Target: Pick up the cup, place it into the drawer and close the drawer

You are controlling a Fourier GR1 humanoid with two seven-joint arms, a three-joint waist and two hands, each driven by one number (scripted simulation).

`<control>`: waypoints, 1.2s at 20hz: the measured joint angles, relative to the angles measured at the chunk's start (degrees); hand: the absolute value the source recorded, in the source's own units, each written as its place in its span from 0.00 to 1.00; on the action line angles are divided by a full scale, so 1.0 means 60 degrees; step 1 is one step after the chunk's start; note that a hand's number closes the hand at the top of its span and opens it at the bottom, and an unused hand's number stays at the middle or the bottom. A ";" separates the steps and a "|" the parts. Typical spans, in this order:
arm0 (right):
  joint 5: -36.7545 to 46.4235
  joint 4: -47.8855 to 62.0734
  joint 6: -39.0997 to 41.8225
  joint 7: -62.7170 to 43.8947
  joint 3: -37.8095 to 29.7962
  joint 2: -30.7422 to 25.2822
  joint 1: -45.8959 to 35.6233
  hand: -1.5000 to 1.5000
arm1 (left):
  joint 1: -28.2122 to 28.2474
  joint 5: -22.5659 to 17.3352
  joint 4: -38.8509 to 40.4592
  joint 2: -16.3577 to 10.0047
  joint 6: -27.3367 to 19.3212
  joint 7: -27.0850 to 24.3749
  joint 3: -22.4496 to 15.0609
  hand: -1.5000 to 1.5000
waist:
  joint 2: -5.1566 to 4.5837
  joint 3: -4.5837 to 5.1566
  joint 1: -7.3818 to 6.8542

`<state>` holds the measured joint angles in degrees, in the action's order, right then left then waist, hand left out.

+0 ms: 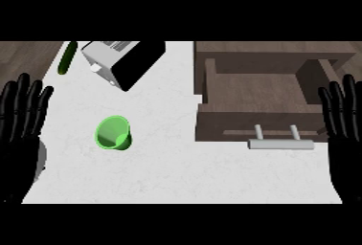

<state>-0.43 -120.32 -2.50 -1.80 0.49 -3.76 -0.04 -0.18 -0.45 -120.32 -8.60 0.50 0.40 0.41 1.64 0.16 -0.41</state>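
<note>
small green plastic cup (114,133) on white counter (184,172) | brown wooden drawer (258,103) open | left hand (19,124), right hand (345,129) spread flat, holding nothing

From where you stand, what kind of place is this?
Probably a kitchen: a white stone-look counter carries a silver toaster and a green cup, and an open wooden drawer with a metal bar handle sits at the right.

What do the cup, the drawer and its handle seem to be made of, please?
The cup looks like plastic: uniform bright green, matte, without glints. The drawer looks like wood: dull brown with faint grain streaks. Its handle seems metal, pale grey and smooth, though painted plastic is possible.
</note>
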 measured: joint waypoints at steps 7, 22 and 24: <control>0.0010 -0.0188 0.0293 0.0184 -0.0089 -0.0273 0.0190 0.00 | 0.0020 -0.2403 0.0408 -0.0461 0.2245 -0.0259 -0.0443 0.00 | -0.0233 -0.0008 0.0128; 0.0400 0.0823 0.0964 0.0190 -0.0199 -0.0754 -0.0313 0.00 | -0.0140 -0.5096 0.4019 -0.1130 0.5119 -0.0271 0.0703 0.00 | -0.0280 -0.0023 0.0078; 0.0283 0.0667 0.1053 0.0170 -0.0278 -0.0769 -0.0223 0.00 | -0.0398 -0.4807 0.4682 -0.1238 0.5253 -0.0525 0.0964 0.00 | -0.0281 -0.0021 0.0097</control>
<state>1.27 -116.32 3.82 -0.78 -1.18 -8.37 -1.38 -2.57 -29.29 -92.23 -16.03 32.02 -2.75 6.19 -0.05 0.03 0.17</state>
